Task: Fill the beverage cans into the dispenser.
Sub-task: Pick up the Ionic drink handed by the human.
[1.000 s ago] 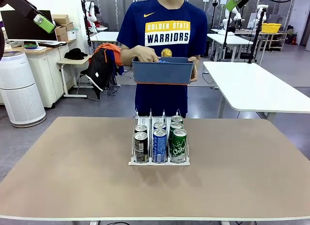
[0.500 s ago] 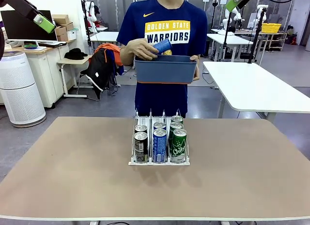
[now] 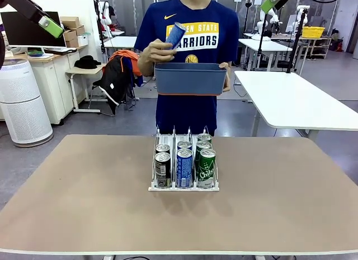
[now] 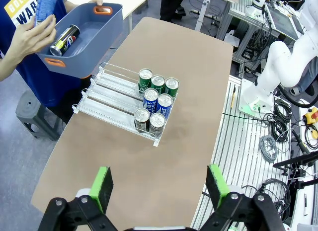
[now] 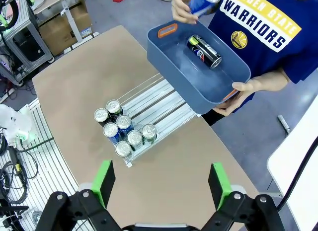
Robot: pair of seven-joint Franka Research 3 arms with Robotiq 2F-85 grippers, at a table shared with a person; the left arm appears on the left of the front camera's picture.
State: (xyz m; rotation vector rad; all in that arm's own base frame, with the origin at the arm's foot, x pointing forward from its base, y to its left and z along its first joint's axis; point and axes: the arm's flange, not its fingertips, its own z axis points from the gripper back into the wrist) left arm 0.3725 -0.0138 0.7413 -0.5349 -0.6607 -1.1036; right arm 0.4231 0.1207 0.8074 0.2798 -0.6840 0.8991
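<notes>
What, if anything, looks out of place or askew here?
Nothing stands out. The seven cans stand upright in the dispenser lanes; one black can lies on its side in the bin the person holds.

The cans (image 3: 184, 168) look glossy metal (bin (image 3: 190, 84) matt plastic).

One dispenser (image 4: 107, 92), three lanes. Seven cans in it: three green cans (image 4: 158, 82), two blue cans (image 4: 164, 103), two black cans (image 4: 156, 123). One bin (image 3: 190, 84); one black can (image 5: 203, 50) lying inside. One blue can (image 3: 176, 34) in person's hand (image 3: 158, 52). Nine cans in all: three green, three blue, three black.
</notes>
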